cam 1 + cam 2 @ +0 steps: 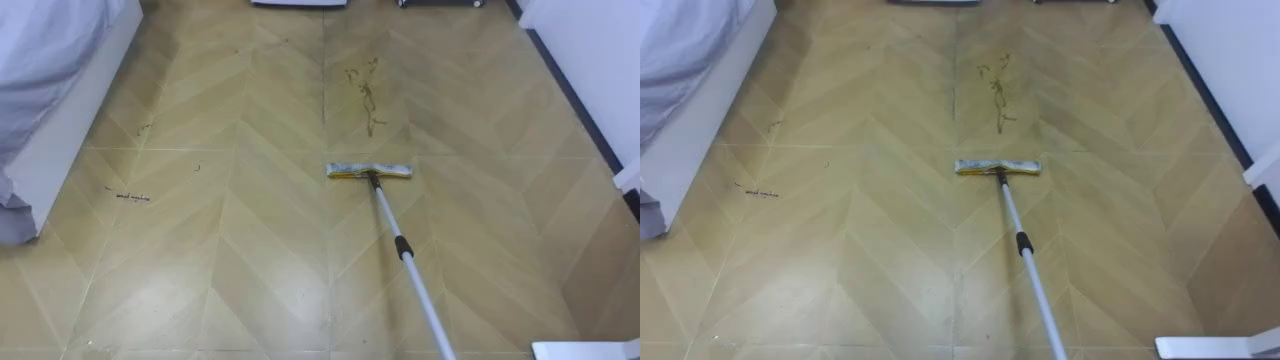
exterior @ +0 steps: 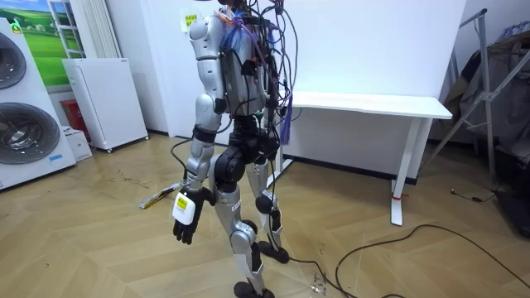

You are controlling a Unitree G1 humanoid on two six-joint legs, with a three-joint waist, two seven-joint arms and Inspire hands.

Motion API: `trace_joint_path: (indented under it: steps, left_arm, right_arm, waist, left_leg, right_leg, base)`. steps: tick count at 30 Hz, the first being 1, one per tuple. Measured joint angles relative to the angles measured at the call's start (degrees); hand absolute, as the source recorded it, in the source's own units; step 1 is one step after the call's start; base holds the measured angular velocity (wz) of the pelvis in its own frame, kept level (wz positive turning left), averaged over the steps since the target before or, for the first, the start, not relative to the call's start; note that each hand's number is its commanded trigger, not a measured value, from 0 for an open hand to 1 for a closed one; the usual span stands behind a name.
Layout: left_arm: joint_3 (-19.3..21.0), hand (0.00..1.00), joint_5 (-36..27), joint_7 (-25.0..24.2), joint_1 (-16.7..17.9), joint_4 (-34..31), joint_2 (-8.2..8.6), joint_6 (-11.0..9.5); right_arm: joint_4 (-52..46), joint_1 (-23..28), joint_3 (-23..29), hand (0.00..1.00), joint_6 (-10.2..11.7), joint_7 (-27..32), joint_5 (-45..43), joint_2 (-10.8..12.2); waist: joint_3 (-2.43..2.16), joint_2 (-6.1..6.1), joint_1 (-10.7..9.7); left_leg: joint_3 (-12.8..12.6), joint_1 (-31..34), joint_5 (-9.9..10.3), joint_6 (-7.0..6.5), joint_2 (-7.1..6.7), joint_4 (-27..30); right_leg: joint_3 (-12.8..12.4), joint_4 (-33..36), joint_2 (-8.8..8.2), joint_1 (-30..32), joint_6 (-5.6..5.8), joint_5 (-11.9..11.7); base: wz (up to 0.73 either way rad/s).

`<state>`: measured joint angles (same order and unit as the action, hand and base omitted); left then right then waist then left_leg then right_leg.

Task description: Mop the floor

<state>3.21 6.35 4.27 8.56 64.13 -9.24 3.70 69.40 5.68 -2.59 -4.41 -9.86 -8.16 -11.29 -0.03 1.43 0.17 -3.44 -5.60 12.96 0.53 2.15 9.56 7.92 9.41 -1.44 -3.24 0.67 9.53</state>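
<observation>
A flat mop lies on the wooden floor ahead of me, its pale head (image 1: 369, 171) set crosswise and its grey handle (image 1: 408, 262) running back towards the lower right edge. Just beyond the head is a brown squiggly stain (image 1: 366, 92) on the floor. In the room view I stand upright, facing the room view's left, with the mop head (image 2: 160, 199) on the floor in front of my legs. My left hand (image 2: 184, 217) hangs at my side with relaxed fingers and holds nothing.
A white bed (image 1: 55, 90) with draped cloth borders the floor at the left, with small dark debris (image 1: 130, 196) near it. A white wall and dark skirting (image 1: 575, 90) run along the right. The room view shows washing machines (image 2: 25, 108), a small fridge (image 2: 103, 99), a white table (image 2: 373, 103).
</observation>
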Motion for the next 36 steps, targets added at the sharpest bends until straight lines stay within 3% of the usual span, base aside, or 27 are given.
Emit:
trace_joint_path:
  steps: [19,24,33,36]
  left_arm:
    - [0.53,0.0,-0.03,-0.68,0.02,-0.07,-0.06,0.06]
    - [0.53,0.0,-0.02,-0.67,-0.34,0.01,-0.03,-0.05]
    - [-0.88,0.0,-0.14,0.22,-3.86,1.19,0.13,-0.13]
    - [-1.27,0.0,-0.08,0.44,-5.92,2.79,0.41,-1.0]
  right_arm:
    - [0.14,0.62,0.96,1.0,0.14,0.45,-0.38,0.34]
    - [0.5,0.42,1.56,1.0,0.68,0.49,-0.4,0.47]
    - [2.41,-2.88,-0.79,1.0,1.35,3.46,3.36,0.57]
    - [3.17,-3.51,-0.79,1.0,1.78,4.05,4.26,0.51]
  waist:
    - [0.36,0.26,-1.22]
    - [-0.04,-0.03,-1.27]
    - [0.18,-0.88,-1.1]
    - [0.31,-1.24,-1.11]
  left_leg:
    - [0.23,0.27,0.0,0.0,-0.2,-0.04]
    - [0.24,1.9,-0.01,-0.01,-0.18,0.17]
    - [0.35,9.12,-0.03,0.0,0.07,2.36]
    - [0.44,11.46,-0.04,0.02,0.18,3.27]
  right_leg:
    - [1.44,-0.89,-0.28,-1.11,0.19,0.23]
    - [1.47,-0.71,-0.3,0.41,0.18,0.24]
    - [1.73,0.62,-0.28,7.2,-0.32,-0.39]
    - [2.14,1.36,-0.3,9.37,-0.38,-0.42]
  base:
    - [0.03]
    - [0.01]
    - [0.0]
    - [0.08]
